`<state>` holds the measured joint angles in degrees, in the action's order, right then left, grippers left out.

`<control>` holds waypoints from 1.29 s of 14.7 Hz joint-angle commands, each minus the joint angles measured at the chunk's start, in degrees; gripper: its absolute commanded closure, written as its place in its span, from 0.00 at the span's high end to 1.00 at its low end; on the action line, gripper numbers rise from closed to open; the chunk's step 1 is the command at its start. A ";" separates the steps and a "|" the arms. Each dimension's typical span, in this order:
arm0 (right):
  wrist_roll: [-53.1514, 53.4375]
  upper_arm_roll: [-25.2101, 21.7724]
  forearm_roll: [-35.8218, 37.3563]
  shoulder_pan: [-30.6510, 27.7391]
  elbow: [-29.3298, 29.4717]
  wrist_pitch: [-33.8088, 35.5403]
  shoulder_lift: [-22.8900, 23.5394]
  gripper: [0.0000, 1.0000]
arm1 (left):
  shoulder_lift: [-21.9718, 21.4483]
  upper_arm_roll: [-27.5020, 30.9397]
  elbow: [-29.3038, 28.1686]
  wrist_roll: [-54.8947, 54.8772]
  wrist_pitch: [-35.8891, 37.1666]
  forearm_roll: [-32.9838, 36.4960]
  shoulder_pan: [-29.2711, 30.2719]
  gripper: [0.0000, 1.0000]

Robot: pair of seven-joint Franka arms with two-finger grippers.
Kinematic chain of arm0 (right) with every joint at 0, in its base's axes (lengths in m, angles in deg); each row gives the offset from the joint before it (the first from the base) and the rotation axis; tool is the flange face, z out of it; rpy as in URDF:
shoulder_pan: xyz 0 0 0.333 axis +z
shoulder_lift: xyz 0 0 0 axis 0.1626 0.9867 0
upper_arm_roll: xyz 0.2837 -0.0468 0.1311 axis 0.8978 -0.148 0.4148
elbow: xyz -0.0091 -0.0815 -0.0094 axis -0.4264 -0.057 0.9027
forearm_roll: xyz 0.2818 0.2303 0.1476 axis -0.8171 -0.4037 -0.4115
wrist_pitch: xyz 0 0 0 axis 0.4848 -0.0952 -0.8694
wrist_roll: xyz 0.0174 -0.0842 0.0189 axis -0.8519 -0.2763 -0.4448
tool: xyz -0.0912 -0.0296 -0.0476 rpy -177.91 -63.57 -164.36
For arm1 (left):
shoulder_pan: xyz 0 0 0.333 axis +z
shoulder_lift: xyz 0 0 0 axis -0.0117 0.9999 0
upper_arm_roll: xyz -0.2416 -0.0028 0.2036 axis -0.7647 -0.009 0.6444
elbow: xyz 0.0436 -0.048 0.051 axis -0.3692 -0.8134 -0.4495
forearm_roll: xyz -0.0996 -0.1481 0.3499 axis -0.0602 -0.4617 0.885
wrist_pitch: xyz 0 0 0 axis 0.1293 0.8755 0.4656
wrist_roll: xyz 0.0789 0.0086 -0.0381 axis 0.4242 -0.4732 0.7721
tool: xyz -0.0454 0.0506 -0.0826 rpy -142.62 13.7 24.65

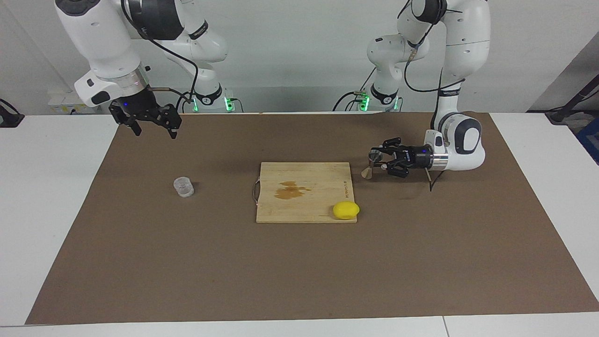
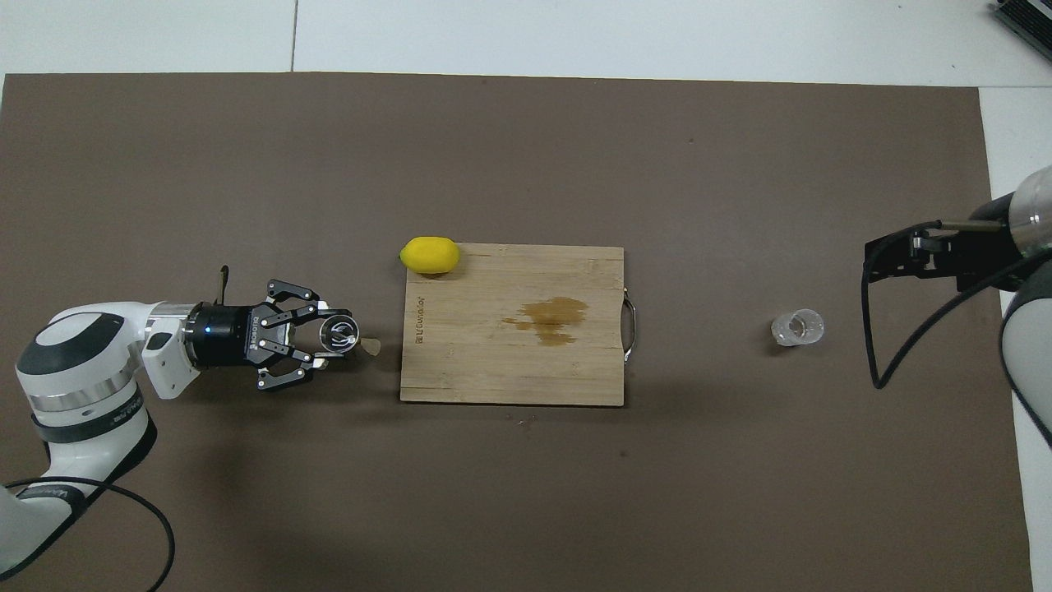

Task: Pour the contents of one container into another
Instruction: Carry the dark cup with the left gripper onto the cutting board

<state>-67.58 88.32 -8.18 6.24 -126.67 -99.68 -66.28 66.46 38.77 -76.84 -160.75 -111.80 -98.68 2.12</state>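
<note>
The small clear ribbed cup [image 1: 183, 186] stands on the brown mat toward the right arm's end of the table; it also shows in the overhead view [image 2: 797, 326]. My left gripper [image 1: 377, 162] [image 2: 332, 335] lies horizontal and is shut on the silver metal jigger [image 1: 371, 164] [image 2: 339, 332]. It holds the jigger a little above the mat, beside the cutting board's edge toward the left arm's end. My right gripper [image 1: 153, 131] [image 2: 873, 260] is open and empty, raised over the mat.
A wooden cutting board [image 1: 290, 210] [image 2: 493, 374] with a brown wet stain lies in the middle of the mat. A yellow lemon [image 1: 346, 210] [image 2: 429, 255] sits at its corner farthest from the robots, toward the left arm's end.
</note>
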 commanded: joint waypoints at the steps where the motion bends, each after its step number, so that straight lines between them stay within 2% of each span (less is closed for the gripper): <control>1: -1.31 0.18 -0.75 -0.66 -0.10 0.73 -0.54 1.00 | -4.80 0.84 -4.57 1.03 -4.80 -6.27 -5.50 0.00; 7: -1.65 -0.09 -0.75 -0.84 -0.10 2.22 -0.54 1.00 | -5.51 0.84 -6.25 1.13 -11.13 -17.52 -14.55 0.00; 11: -0.70 -0.18 -0.75 -2.50 -0.18 1.79 -0.54 0.99 | -5.33 0.84 -6.25 0.51 -16.84 -28.50 -23.25 0.00; 16: 18.43 -0.09 -0.84 -2.94 -1.93 -0.14 -0.36 0.99 | -4.28 0.84 -5.37 -10.89 -27.47 -43.70 -33.36 0.00; 19: 31.96 -0.09 -5.82 -5.48 -4.92 -3.48 0.07 0.99 | -3.14 0.84 -3.62 -17.14 -32.49 -49.34 -37.32 0.00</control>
<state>-43.03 87.96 -10.23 3.26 -128.71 -100.37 -66.06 63.31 38.72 -81.30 -173.54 -141.24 -144.33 -32.37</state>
